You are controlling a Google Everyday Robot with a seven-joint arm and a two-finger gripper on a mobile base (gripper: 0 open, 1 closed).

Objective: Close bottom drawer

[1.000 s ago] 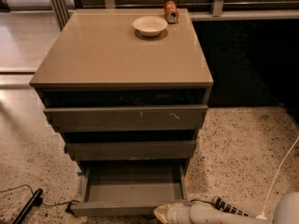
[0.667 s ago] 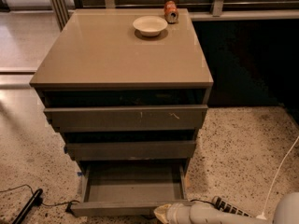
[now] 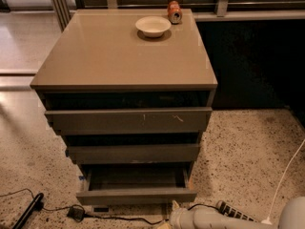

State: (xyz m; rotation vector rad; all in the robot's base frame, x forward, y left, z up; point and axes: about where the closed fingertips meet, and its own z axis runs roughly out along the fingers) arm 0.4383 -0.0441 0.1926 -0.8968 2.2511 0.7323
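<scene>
The bottom drawer [image 3: 136,195] of the tan-topped cabinet [image 3: 124,56] stands partly pulled out, and its shallow grey box is open to view from above. The middle drawer [image 3: 133,153] and the scratched top drawer [image 3: 128,120] also stick out a little. My gripper [image 3: 172,217] is at the lower edge of the view, on the floor side just in front of the bottom drawer's right end, at the tip of my white arm [image 3: 214,219].
A white bowl [image 3: 153,26] and an orange can [image 3: 174,11] stand at the back of the cabinet top. Black cables and a plug [image 3: 75,213] lie on the speckled floor to the lower left. A white cord [image 3: 286,175] runs at the right.
The bottom drawer's front now sits closer to the cabinet than before, so less of its box shows. My gripper stays at its right front corner.
</scene>
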